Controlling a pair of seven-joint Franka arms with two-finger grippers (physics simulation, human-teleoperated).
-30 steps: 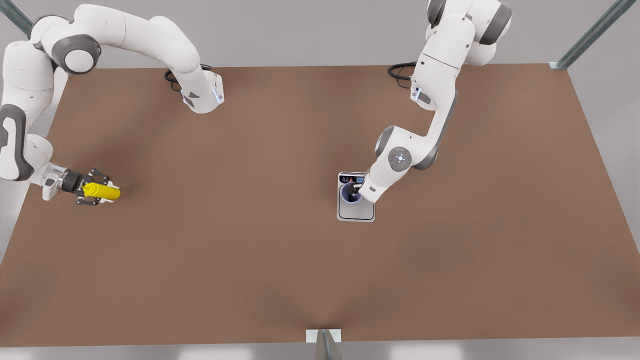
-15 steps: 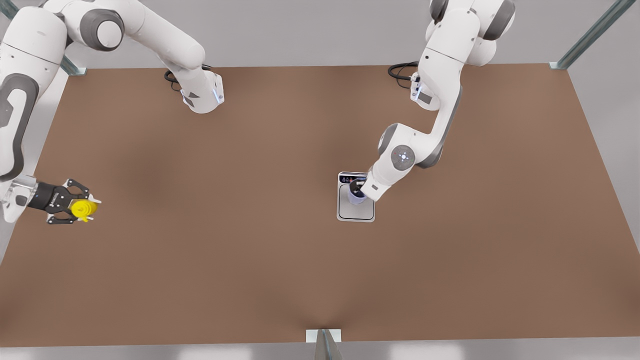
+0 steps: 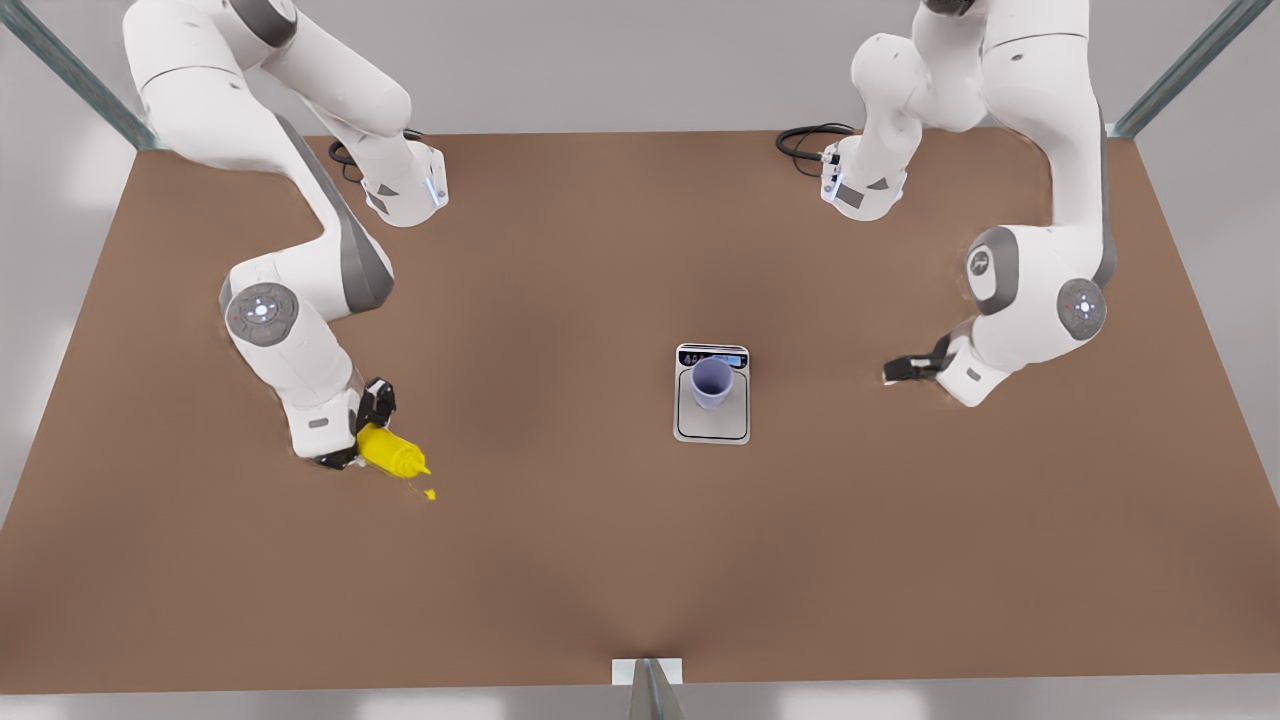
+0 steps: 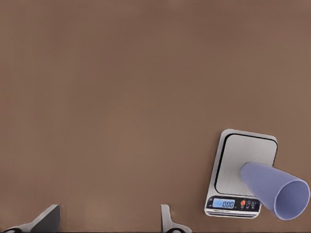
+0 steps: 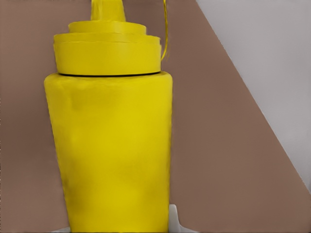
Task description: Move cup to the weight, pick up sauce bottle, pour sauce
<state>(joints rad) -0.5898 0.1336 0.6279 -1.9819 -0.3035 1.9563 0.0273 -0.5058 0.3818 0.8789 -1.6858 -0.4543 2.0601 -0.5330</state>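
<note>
- While the lavender cup (image 3: 712,382) stands upright on the kitchen scale (image 3: 711,425) mid-table, the left gripper (image 3: 898,371) waits at its 3 o'clock, fingers spread, empty.
- At 9 o'clock, the right gripper (image 3: 362,432) clamps the yellow sauce bottle (image 3: 389,452), nozzle tilted down, its small cap dangling beneath.

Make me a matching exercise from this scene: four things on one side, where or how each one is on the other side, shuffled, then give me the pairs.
Things
1. cup
2. sauce bottle
3. weight
4. left claw

States
A. open and empty, off to the front view's right
B. lying flat on the table, near its middle
C. standing upright on the weight's platform
D. tilted, gripped by the right claw

Pairs: 1-C, 2-D, 3-B, 4-A
</note>
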